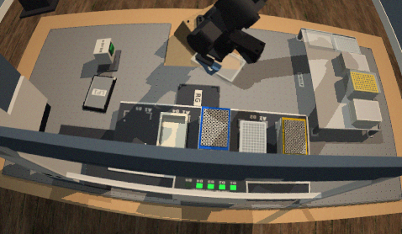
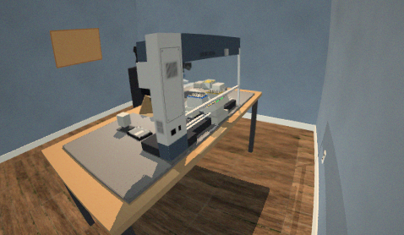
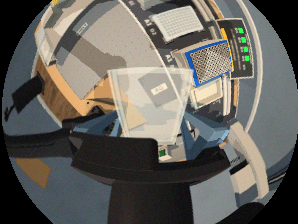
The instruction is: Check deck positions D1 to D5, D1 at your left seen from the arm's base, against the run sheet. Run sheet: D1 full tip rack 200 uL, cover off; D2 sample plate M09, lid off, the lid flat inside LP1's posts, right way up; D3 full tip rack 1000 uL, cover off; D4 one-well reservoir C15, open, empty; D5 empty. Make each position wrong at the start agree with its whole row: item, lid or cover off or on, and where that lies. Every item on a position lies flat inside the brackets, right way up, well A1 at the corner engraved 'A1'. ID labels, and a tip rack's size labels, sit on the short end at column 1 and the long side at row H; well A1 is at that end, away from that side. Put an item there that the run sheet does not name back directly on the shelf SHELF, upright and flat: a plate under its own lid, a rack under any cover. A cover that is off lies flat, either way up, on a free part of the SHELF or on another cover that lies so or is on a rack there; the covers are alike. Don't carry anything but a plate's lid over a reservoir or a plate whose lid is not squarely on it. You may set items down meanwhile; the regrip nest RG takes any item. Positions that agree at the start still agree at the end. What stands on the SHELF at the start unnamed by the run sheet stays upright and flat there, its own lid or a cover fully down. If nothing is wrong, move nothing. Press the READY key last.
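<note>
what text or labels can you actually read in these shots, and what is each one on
"RG": white label on the dark regrip nest, upside down in the top view.
"A1": engraved by the deck bracket, faint.
Blurred, unreadable: the key box, the dark pad's label, the shelf strip, the clear lid in the tool.

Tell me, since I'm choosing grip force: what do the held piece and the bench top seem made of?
The cover in the gripper looks like thin clear plastic; the mat shows through it. The bench top looks like pale matte wood or laminate; no grain shows.
</note>
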